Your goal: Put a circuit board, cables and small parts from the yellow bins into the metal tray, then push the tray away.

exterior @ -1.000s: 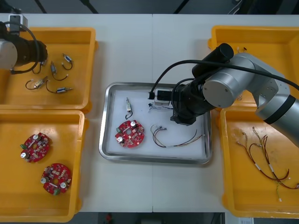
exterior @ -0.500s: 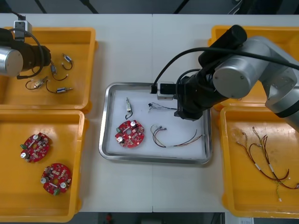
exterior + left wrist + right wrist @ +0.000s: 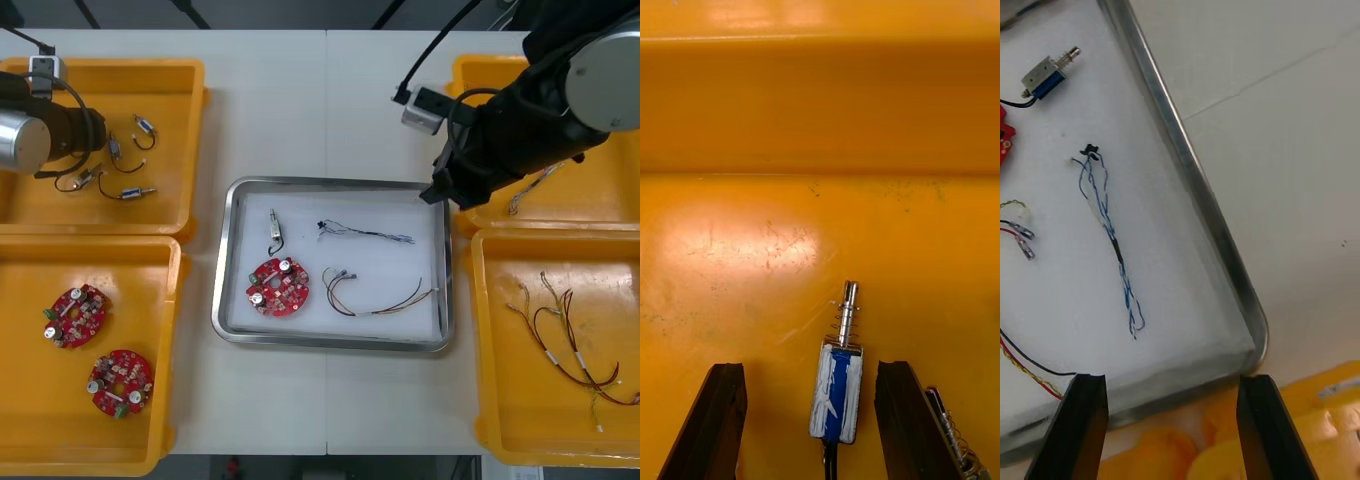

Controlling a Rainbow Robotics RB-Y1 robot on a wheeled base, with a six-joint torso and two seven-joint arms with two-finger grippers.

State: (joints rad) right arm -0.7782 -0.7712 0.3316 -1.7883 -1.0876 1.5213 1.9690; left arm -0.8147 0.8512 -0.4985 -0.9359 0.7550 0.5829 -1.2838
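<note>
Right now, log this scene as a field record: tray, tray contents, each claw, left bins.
Tray: metal tray, white inside, between the yellow bins
In tray: circuit board; small metal part; blue and white cable; red and yellow cable
Right claw: open, empty, by the tray's far right corner
Left claw: open, low in the far left bin, fingers either side of a bin part, not gripping it
Near left bin: two spare boards
</note>
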